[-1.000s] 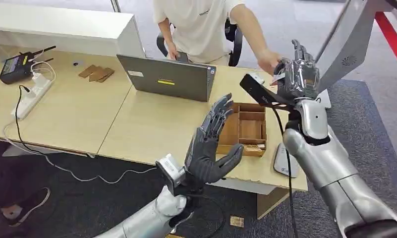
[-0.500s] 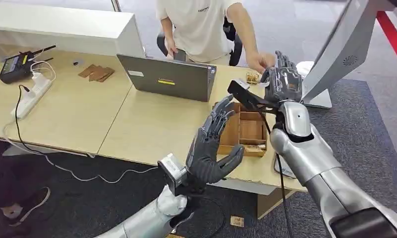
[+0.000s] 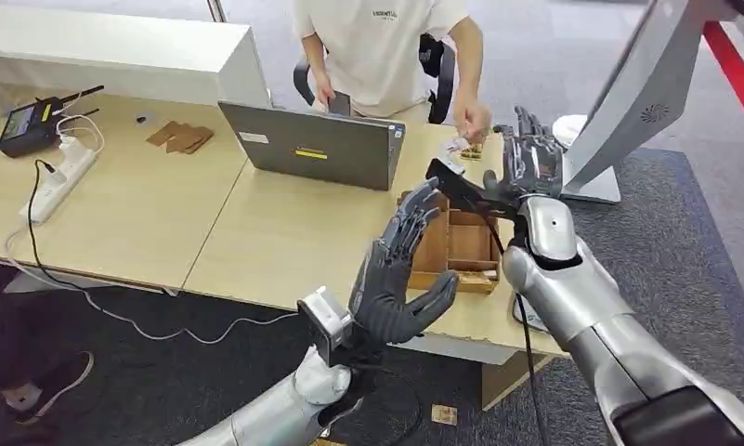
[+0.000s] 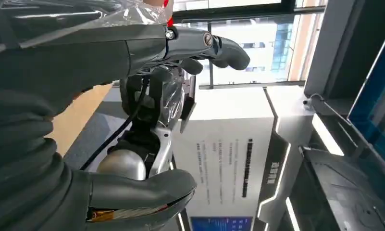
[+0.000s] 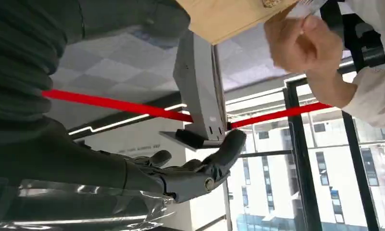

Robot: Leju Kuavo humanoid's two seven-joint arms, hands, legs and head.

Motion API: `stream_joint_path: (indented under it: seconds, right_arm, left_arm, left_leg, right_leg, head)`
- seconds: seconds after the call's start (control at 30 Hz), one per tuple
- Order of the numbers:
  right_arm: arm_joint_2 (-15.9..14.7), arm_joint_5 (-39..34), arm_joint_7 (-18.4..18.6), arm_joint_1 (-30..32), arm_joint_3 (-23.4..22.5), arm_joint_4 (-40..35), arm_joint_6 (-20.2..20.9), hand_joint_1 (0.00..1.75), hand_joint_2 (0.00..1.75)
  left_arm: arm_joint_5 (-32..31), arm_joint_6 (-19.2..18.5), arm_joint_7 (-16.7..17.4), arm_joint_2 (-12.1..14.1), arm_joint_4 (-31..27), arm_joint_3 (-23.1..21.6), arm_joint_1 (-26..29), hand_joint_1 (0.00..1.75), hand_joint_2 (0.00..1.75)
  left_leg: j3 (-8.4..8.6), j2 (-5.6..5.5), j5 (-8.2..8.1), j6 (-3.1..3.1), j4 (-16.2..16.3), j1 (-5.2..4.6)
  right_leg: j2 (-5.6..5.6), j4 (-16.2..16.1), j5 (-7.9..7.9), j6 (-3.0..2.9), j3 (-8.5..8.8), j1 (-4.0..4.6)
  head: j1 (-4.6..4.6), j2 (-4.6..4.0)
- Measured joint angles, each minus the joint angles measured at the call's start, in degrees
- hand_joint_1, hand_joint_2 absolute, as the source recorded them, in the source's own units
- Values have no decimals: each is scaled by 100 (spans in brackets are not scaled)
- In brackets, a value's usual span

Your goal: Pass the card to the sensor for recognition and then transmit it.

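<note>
A person's hand (image 3: 470, 123) pinches the small white card (image 3: 455, 145) over the table's far edge, just left of my right hand (image 3: 530, 158). My right hand stands upright with its fingers spread and nothing in it. The right wrist view shows those empty fingers (image 5: 190, 180), with the person's hand (image 5: 301, 38) and the card (image 5: 308, 6) apart from them. The grey sensor stand (image 3: 642, 93) rises to the right of my right hand. My left hand (image 3: 396, 269) is raised in front of the table, open and empty, and its fingers (image 4: 180, 41) hold nothing.
A wooden compartment tray (image 3: 465, 242) sits on the table below my right hand. A grey laptop (image 3: 317, 146) stands in the middle, and a seated person (image 3: 377, 46) is behind it. A power strip (image 3: 61, 177) and a radio (image 3: 29, 125) lie far left. A small card (image 3: 444, 414) lies on the floor.
My right hand has come down and left, away from the sensor. The person's hand, which met it a second ago, has drawn back with the card. My left hand has stayed put.
</note>
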Motion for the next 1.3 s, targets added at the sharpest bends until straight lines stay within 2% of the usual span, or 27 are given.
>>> stream_joint_path:
  seconds: [0.23,0.37,0.57,0.7,0.9,1.3]
  right_arm:
    - [-13,-188,22,10,59,11,-236,0,175]
    - [-140,-455,48,94,85,-173,-426,0,175]
    - [-531,-1756,-94,727,-100,-1014,-1250,0,175]
    - [-811,-2384,-234,1376,-280,-1750,-1536,0,175]
    - [-1108,-2990,-468,2191,-494,-2739,-1600,0,175]
    - [-1320,-3409,-780,2897,-734,-3789,-1436,0,175]
  left_arm:
    - [-57,133,59,44,-11,2,32,0,175]
    - [-147,144,92,79,-50,7,72,0,175]
    - [-391,426,352,173,-194,109,215,0,175]
    - [-487,605,481,240,-306,160,255,0,175]
    - [-516,752,599,302,-439,247,263,0,175]
    - [-505,841,636,337,-527,282,251,0,175]
  left_leg:
    - [3,1,3,-2,0,0]
    - [3,2,2,-2,0,0]
    - [6,1,0,-1,0,0]
    - [5,-1,0,0,0,0]
    - [5,0,0,-1,0,1]
    - [5,1,0,0,0,0]
  right_leg:
    - [1,0,2,0,0,0]
    - [1,0,2,1,0,0]
    - [1,-2,1,2,2,0]
    - [1,-2,1,2,3,0]
    - [2,-1,1,1,2,1]
    - [2,-1,1,1,3,-1]
  head:
    - [0,0]
    - [2,0]
    - [0,0]
    - [0,0]
    - [0,0]
    - [0,0]
